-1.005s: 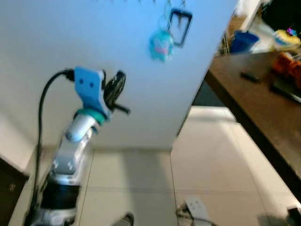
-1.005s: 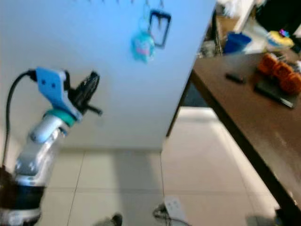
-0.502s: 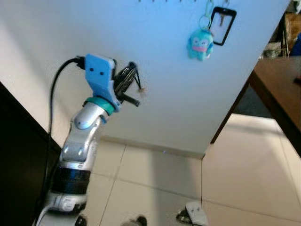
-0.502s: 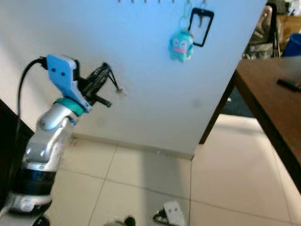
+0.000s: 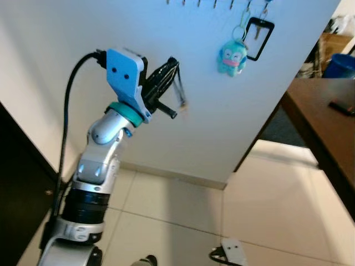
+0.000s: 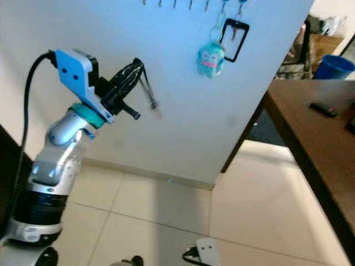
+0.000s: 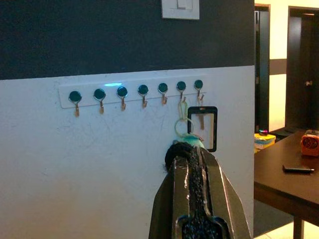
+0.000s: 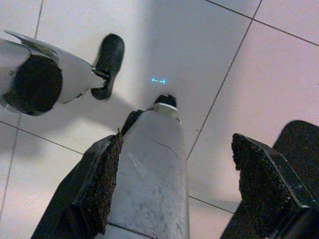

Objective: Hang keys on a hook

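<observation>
My left gripper (image 5: 166,75) is pinched on the keys (image 5: 181,94), which dangle below my fingertips, and the free hooks (image 7: 122,95) sit up and ahead on the white wall; right gripper (image 8: 174,189) idles wide open, floorward.

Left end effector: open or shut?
Shut: the left end effector has its fingers pressed together, a key dangling from them.
</observation>
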Tool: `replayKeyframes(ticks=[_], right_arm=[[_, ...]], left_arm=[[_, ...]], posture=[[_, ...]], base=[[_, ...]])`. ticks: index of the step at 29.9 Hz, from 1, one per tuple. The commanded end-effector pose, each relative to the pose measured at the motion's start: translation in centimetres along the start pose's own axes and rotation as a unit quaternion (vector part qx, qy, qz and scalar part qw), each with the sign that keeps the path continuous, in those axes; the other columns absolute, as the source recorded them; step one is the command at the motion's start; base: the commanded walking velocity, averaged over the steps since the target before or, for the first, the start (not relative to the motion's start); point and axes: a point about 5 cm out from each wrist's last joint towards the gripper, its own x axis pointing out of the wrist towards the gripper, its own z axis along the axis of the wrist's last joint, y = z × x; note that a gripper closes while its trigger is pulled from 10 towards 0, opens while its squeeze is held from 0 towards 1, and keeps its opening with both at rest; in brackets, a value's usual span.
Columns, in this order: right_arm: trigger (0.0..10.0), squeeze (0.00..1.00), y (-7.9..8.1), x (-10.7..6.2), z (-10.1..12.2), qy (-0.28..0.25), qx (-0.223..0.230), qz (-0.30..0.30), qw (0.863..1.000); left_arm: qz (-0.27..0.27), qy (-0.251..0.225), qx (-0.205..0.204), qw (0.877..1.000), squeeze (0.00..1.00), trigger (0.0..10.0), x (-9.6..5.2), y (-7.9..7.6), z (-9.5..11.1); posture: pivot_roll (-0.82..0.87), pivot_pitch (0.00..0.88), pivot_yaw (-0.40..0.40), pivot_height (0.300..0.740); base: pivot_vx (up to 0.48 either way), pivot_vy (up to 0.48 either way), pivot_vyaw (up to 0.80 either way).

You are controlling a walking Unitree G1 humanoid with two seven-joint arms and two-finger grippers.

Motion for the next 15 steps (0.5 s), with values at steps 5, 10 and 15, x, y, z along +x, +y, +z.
replayKeyframes(ticks=[5, 10, 15], right_arm=[[10.0, 0.0, -0.24, -0.15, -0.77, 0.012, 0.009, -0.001, 1.0], [10.0, 0.0, -0.25, -0.17, -0.82, 0.012, 0.008, 0.001, 1.0], [10.0, 0.0, -0.26, -0.21, -0.99, 0.014, 0.005, 0.004, 1.0]], left_arm=[[-0.017, -0.02, 0.005, 1.0, 0.0, 10.0, 0.57, -0.63, 0.84], [-0.02, -0.022, 0.007, 1.0, 0.0, 10.0, 0.55, -0.69, 0.9], [-0.02, -0.02, 0.01, 1.0, 0.0, 10.0, 0.38, -0.67, 0.77]], posture=[[0.16, 0.0, 0.049, 0.74], [0.16, 0.0, 0.048, 0.74], [0.16, 0.0, 0.05, 0.74]], base=[[0.306, 0.0, 0.0], [0.306, 0.0, 0.0], [0.309, 0.0, 0.0]])
